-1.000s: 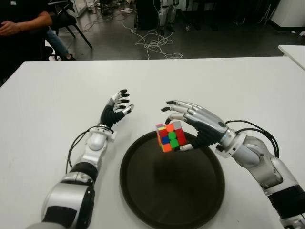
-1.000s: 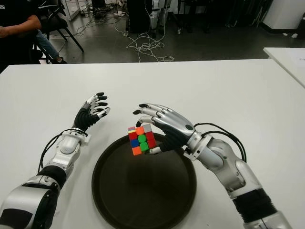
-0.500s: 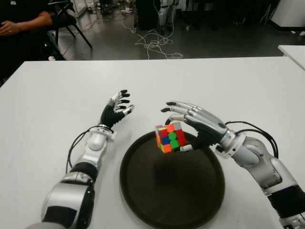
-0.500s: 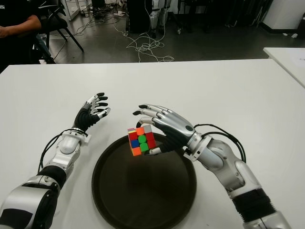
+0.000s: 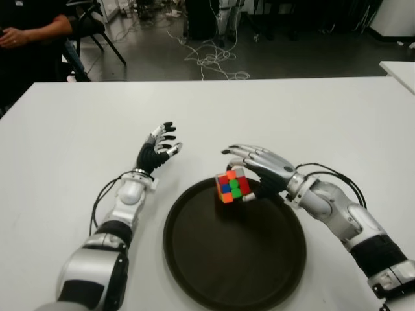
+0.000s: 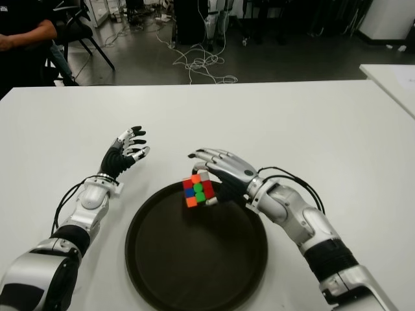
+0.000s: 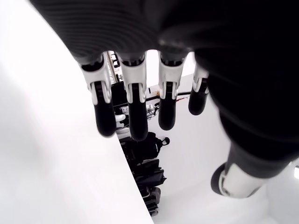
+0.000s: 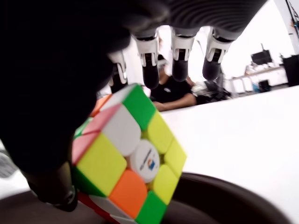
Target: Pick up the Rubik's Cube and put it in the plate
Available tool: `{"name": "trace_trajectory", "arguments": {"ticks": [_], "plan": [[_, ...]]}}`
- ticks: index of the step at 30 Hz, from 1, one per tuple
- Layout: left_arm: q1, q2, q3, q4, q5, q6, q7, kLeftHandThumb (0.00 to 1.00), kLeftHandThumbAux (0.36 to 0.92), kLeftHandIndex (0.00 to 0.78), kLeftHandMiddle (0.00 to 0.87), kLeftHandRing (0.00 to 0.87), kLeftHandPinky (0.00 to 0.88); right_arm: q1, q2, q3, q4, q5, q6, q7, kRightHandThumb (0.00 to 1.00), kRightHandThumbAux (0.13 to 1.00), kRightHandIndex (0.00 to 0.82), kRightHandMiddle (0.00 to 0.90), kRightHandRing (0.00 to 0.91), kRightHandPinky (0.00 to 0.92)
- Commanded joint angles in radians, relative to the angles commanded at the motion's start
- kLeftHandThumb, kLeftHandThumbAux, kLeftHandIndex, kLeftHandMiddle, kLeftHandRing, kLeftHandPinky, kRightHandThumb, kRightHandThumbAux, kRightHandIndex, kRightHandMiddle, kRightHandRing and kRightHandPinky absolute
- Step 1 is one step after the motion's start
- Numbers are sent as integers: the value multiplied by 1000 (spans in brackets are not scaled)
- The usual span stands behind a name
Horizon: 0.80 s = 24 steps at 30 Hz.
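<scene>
The cube (image 5: 233, 187) is clamped between the thumb and fingers of the right hand (image 5: 259, 172), held tilted just inside the far rim of the plate (image 5: 194, 272), low enough, it seems, for a short release onto the dark surface. The palm is kept behind the cube so the plate's middle is left free. The left hand (image 5: 159, 148), fingers spread and holding nothing, is seen left of the plate over the bench (image 5: 65, 142), clear of the drop.

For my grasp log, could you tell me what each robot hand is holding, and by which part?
The right robot hand holds the Rubik's Cube by opposite sides, thumb under, above the plate rim. The left robot hand holds nothing.
</scene>
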Motion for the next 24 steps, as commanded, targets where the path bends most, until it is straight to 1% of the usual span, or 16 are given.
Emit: {"name": "trace_trajectory", "arguments": {"ticks": [7, 13, 15, 18, 24], "plan": [[1, 2, -6, -2, 10, -1, 11, 91, 669, 136, 178, 204, 233, 1, -4, 13, -4, -11, 11, -16, 691, 731, 414, 0, 0, 0], [1, 7, -16, -2, 23, -5, 26, 69, 685, 137, 175, 196, 222, 2, -2, 17, -3, -9, 16, -23, 690, 731, 414, 0, 0, 0], [1, 7, -16, -2, 24, -6, 28, 73, 688, 142, 178, 199, 233, 3, -1, 19, -2, -9, 16, -25, 690, 731, 414, 0, 0, 0], [1, 7, -16, -2, 24, -7, 28, 76, 681, 146, 181, 205, 239, 2, -1, 23, -1, -11, 16, -27, 691, 731, 414, 0, 0, 0], [1, 5, -11, 0, 21, -5, 26, 77, 659, 144, 184, 206, 238, -11, 8, 51, 40, -29, 18, -35, 690, 731, 414, 0, 0, 0]]}}
